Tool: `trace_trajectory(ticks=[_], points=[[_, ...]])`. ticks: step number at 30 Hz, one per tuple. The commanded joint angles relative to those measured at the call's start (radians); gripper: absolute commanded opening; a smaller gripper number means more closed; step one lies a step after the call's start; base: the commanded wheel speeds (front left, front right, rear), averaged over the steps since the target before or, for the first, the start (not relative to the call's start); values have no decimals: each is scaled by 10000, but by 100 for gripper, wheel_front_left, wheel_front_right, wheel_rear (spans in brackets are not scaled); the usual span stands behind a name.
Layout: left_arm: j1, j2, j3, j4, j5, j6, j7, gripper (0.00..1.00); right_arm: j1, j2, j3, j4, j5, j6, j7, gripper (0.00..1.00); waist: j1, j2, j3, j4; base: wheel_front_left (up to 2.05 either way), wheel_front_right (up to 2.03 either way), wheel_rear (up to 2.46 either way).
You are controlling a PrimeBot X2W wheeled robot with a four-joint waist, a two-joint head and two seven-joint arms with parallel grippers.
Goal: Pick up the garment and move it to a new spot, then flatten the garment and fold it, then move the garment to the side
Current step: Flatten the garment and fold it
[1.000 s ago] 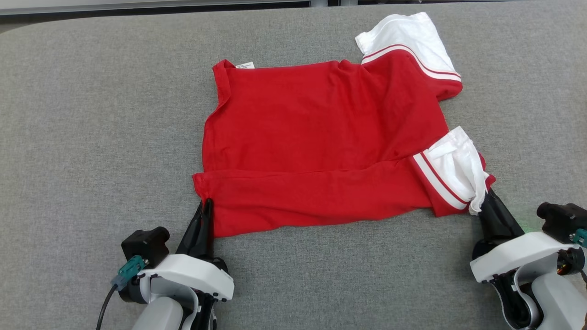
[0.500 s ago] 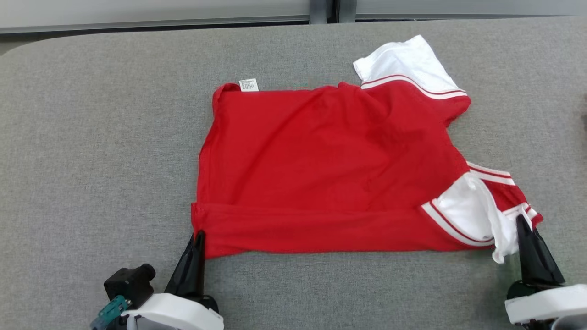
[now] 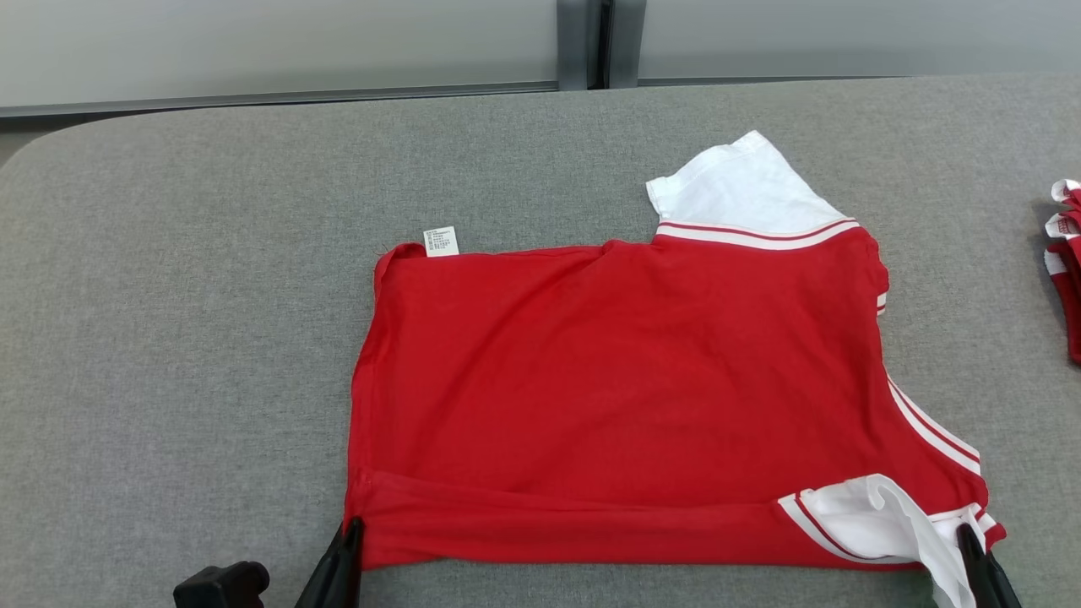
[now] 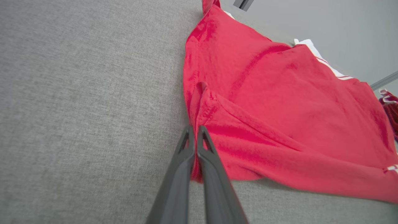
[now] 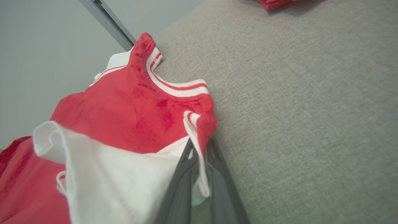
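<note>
The garment (image 3: 625, 388) is a red T-shirt with white, red-striped sleeves, spread on the grey table (image 3: 186, 321) with its near edge folded over. My left gripper (image 3: 353, 528) is shut on the garment's near-left corner; in the left wrist view the garment (image 4: 279, 118) has red cloth pinched between that gripper's (image 4: 196, 130) two dark fingers. My right gripper (image 3: 964, 534) is shut on the near-right corner by the white sleeve; the right wrist view shows the garment (image 5: 124, 109) with its striped hem caught between the right gripper's (image 5: 200, 144) fingers.
More red and white cloth (image 3: 1066, 262) lies at the table's far right edge, also seen as cloth (image 5: 273, 3) at the top of the right wrist view. A pale wall with a dark upright post (image 3: 583, 42) runs behind the table.
The head camera has tilted up, so the whole scene sits lower in view. The garment is drawn wider and flatter between the two grippers. The left gripper closed fully on its corner.
</note>
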Motion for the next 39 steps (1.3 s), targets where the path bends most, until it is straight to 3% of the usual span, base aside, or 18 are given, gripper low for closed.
trace_trajectory(ticks=[1,4,5,6,7,8,14,20,26,33,39], points=[[15,105,73,-44,-14,62,14,0,14,-32,-90,-36,-13,-7,17,0,0,0,-13,-4,0,0,0],[-174,80,-13,-46,-22,56,141,0,-195,21,-111,19,-13,-7,189,0,0,0,-58,-18,0,0,0],[-269,52,5,-21,-34,44,99,20,-282,-14,-121,53,-83,-7,217,9,0,0,-77,-18,0,0,0],[-332,19,-1,37,-60,36,93,97,-376,-29,-107,55,-116,-7,286,44,0,0,-85,-17,0,0,0],[-397,-17,-15,104,-67,44,99,100,-457,-11,-99,86,-109,-7,356,86,0,0,-87,-17,0,0,0],[-478,-36,-22,134,-30,46,41,100,-565,-61,-84,53,-207,-7,378,100,0,0,-87,-24,0,0,0],[-1014,-166,50,155,340,146,-621,100,-1301,-341,-155,-402,-828,-3,248,100,0,0,-18,-56,0,0,0],[-1768,-8,134,-309,1517,552,-1779,100,-1812,-680,-537,-1755,-2416,-3,-134,100,0,0,5,-92,0,0,0],[-2290,155,229,-768,2482,955,-2182,100,-2055,-695,-516,-3168,-3630,-3,466,100,0,0,-50,-240,0,0,0],[-2299,202,158,-688,2654,1130,-2100,100,-1861,-500,-496,-3714,-3890,-3,910,100,0,0,-32,-235,0,0,0],[-2676,208,6,-489,2676,1006,-1956,100,-1780,-420,-571,-3795,-3893,-3,1029,100,0,0,70,-171,0,0,0]])
